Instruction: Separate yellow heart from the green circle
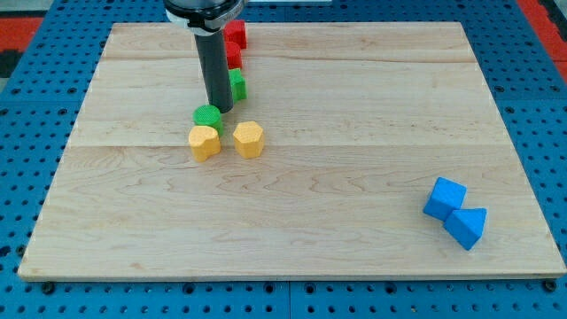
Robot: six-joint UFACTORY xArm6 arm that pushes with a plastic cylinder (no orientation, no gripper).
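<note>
The green circle point(206, 115) lies on the wooden board left of centre. The yellow heart point(205, 142) sits just below it, touching its lower edge. A second yellow block, a hexagon point(249, 139), lies to the right of the heart with a small gap. My tip point(221, 109) stands at the green circle's upper right edge, close to touching it. The dark rod rises from there to the view's top.
A green block point(237, 85) sits partly hidden behind the rod. Two red blocks point(234, 42) lie above it near the board's top edge. Two blue blocks point(454, 213) touch each other at the lower right. Blue pegboard surrounds the board.
</note>
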